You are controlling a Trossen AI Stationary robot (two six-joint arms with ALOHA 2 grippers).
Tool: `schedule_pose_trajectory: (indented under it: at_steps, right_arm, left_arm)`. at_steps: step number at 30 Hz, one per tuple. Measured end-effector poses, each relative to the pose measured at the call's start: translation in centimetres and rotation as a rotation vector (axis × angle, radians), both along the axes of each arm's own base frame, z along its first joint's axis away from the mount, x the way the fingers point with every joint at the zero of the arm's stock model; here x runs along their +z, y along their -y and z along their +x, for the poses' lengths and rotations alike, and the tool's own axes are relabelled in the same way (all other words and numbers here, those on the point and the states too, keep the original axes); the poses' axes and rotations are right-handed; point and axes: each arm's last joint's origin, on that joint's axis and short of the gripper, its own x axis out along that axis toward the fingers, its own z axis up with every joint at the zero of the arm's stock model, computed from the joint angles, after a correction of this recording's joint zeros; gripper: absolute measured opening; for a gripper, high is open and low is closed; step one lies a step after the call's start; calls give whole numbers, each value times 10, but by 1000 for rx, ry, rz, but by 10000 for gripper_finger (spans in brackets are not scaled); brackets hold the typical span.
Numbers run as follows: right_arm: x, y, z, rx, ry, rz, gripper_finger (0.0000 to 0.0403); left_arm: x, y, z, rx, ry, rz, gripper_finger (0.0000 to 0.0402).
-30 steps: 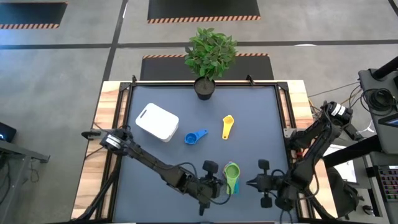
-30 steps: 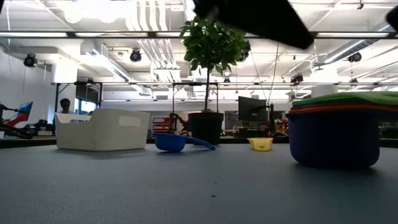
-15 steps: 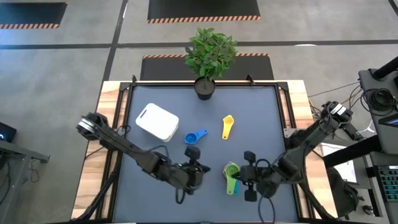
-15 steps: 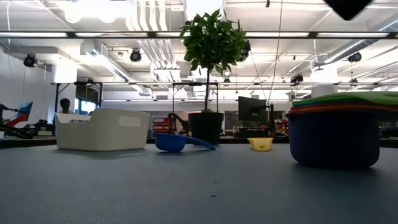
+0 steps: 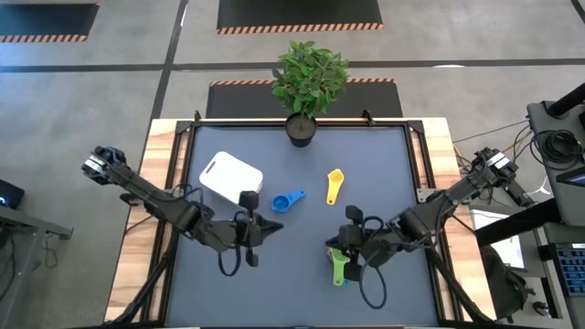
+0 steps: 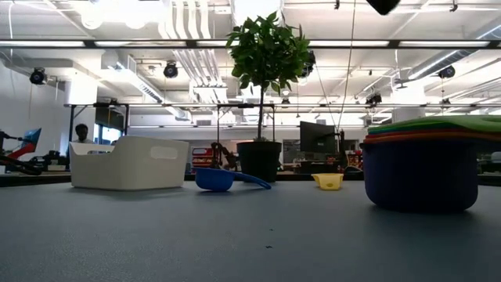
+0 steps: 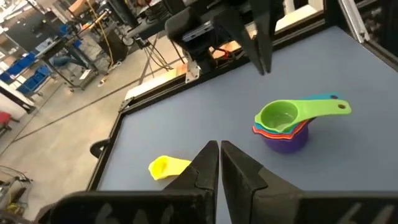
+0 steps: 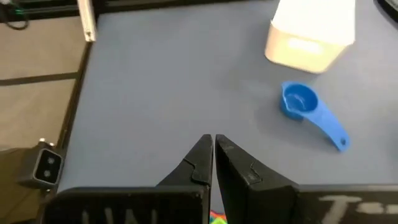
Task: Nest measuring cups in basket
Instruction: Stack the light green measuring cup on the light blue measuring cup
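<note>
A nested stack of measuring cups stands near the table's near edge, green on top and purple at the bottom. A blue cup and a yellow cup lie apart on the mat. The white basket sits left of centre. My right gripper is shut and hovers above the stack. My left gripper is shut, left of the stack and near the blue cup, pointing toward the table's right.
A potted plant stands at the middle of the far edge. Wooden rails border the dark mat on the left and right. Bare mat lies between the basket and the near edge.
My left gripper has drawn back from beside the stack, moving toward the table's left and far edges. My right gripper has moved from right of the stack toward the left, ending above it. The stack has stayed in place.
</note>
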Motion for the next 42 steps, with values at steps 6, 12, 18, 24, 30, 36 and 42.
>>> schedule_pose_trajectory:
  at_steps: [6, 12, 18, 24, 30, 36, 42]
  right_arm:
    - [-5, -5, 18, 102, 41, 20, 9]
    - [-29, -17, 37, 206, -133, -35, 9]
    - [-41, -27, 48, 267, -340, -28, 9]
    - [-59, -37, 56, 285, -468, -70, 9]
    - [-70, -41, 60, 323, -518, -51, 9]
    - [-80, -42, 55, 321, -609, -49, 9]
    - [-76, -43, 50, 307, -650, -34, 9]
  left_arm:
    - [-3, -3, -4, 6, -3, -2, 0]
    - [-2, -2, -4, 7, 3, -6, 0]
    - [-2, -2, -4, 8, 4, -9, 0]
    - [-2, -2, -4, 10, 7, -17, 0]
    - [-2, -2, -3, 11, 8, -21, 0]
    - [-2, -2, -3, 13, 9, -25, 0]
    - [-2, -2, -3, 13, 9, -25, 0]
